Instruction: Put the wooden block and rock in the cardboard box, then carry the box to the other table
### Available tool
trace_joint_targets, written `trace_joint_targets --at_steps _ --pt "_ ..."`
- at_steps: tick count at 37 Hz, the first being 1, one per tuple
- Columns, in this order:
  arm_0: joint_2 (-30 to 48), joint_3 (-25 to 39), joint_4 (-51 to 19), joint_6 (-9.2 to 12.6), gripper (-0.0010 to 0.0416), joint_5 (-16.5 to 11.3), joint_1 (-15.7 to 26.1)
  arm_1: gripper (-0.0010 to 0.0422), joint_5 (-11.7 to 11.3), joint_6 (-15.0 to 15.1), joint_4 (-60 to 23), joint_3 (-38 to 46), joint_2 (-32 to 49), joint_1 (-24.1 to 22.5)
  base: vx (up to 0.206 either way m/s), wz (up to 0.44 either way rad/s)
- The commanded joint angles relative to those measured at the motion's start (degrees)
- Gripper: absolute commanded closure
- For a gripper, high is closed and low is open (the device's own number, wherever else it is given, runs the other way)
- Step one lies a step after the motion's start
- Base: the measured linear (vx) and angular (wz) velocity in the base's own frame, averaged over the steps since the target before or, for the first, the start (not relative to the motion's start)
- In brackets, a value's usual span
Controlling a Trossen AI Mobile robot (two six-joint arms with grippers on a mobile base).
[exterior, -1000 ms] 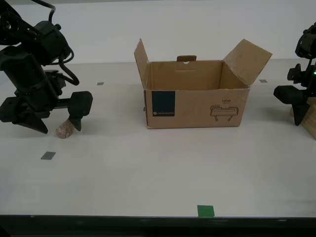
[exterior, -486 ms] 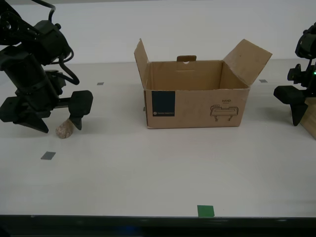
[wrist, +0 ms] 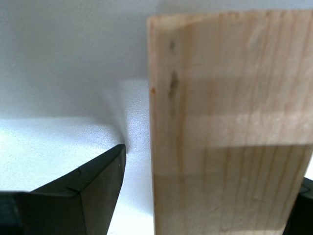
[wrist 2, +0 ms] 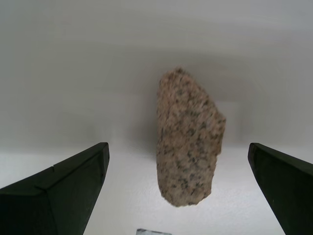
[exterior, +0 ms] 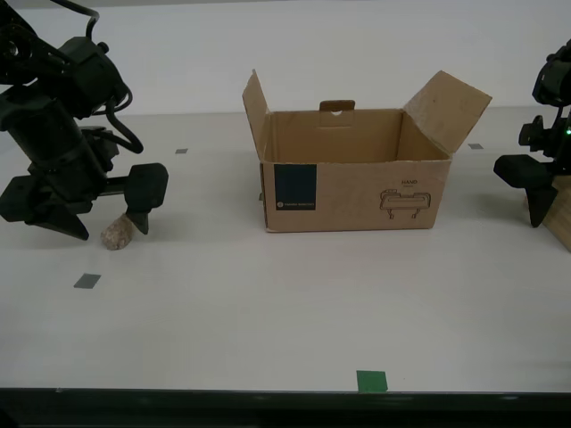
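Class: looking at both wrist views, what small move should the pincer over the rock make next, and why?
Probably close my second pincer on the rock. The rock lies on the table between the open fingers, untouched, and the cardboard box stands open beside it, ready.

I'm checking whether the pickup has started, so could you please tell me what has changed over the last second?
Nothing has visibly changed. My second gripper is open astride the rock, not closed on it, and my first gripper is open around the wooden block at the exterior view's right edge. The cardboard box sits where it was, flaps up, on the cream table.
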Motion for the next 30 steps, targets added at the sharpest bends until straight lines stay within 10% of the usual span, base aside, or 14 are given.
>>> trace_joint_targets --at_steps 1,30 --pt "0.0 0.0 -0.1 0.2 0.014 0.2 0.0 0.0023 0.0 -0.2 0.4 -0.9 0.0 0.0 0.0 0.0" --pt "0.0 0.0 0.0 0.5 0.0258 0.2 0.1 0.0023 0.1 -0.6 1.2 -0.8 0.0 0.0 0.0 0.0"
